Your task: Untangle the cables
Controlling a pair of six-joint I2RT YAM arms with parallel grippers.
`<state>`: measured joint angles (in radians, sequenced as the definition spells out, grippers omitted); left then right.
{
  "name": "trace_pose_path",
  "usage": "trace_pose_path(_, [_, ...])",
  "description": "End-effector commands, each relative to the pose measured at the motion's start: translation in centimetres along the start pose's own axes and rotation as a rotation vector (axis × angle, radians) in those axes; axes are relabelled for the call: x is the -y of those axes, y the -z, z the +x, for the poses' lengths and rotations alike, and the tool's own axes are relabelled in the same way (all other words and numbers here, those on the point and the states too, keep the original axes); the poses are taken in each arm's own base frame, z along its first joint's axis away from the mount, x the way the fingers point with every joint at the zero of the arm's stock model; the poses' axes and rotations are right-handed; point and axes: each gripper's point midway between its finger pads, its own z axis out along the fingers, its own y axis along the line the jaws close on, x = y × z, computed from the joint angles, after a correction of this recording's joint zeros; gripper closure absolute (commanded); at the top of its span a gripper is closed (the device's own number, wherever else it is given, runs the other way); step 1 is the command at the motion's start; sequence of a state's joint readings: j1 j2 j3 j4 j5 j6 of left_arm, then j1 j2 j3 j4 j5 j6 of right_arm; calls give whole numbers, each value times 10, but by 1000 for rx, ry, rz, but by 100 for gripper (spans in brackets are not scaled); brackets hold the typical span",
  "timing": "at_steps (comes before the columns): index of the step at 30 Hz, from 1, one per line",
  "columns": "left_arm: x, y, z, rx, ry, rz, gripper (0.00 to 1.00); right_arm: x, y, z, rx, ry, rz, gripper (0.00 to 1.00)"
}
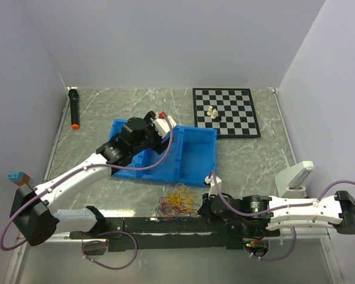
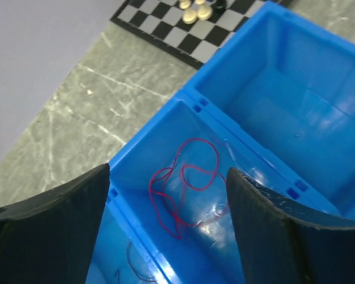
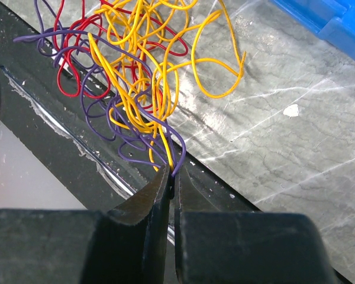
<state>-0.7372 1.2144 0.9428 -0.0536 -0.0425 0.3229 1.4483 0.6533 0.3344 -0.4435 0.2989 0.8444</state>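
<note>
The cables form a tangle [image 1: 178,201] of yellow, red and purple wires on the table in front of the blue bin [image 1: 198,158]. My right gripper [image 3: 173,173] is shut on a yellow and a purple strand at the near edge of this tangle [image 3: 136,71]; in the top view it [image 1: 200,204] sits just right of the bunch. My left gripper [image 2: 168,171] hangs open over a bin compartment [image 2: 225,115], nothing between its fingers [image 2: 59,231]. A single red cable [image 2: 186,180] lies loose on that compartment's floor. A darker strand [image 2: 133,266] shows in the neighbouring compartment.
A chessboard [image 1: 225,111] with a few pieces [image 1: 212,112] lies at the back right. A black marker with an orange tip [image 1: 74,108] rests by the left wall. A white block [image 1: 296,177] stands at the right. A black rail [image 1: 165,225] runs along the near edge.
</note>
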Motion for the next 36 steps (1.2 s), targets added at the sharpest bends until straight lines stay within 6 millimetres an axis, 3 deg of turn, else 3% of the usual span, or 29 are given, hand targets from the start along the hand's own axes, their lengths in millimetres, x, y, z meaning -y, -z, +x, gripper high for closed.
trace_pose_path(1, [8,19,-45,102,0,102,14,-6,6,-14,40,0,-13,100])
trace_pose_path(3, [29,32,-53,116,3,230,11,-7,6,-14,39,2,-16,100])
trace_pose_path(5, [64,46,-54,123,-16,382,9,-8,5,-14,38,8,-18,100])
trace_pose_path(8, [128,72,-28,75,-110,639,9,-11,5,-20,54,23,-23,100])
trace_pose_path(11, [162,81,-4,35,-164,745,8,-13,7,-25,67,38,-23,100])
trace_pose_path(17, [193,79,13,20,-183,842,13,-11,10,-28,88,15,-26,100])
trace_pose_path(21, [209,81,22,21,-218,882,22,-13,12,-29,92,19,-41,100])
trace_pose_path(27, [228,86,41,6,-286,942,25,-27,17,-47,129,69,-62,100])
trace_pose_path(36, [231,87,77,-34,-383,958,64,-40,21,-56,144,92,-99,100])
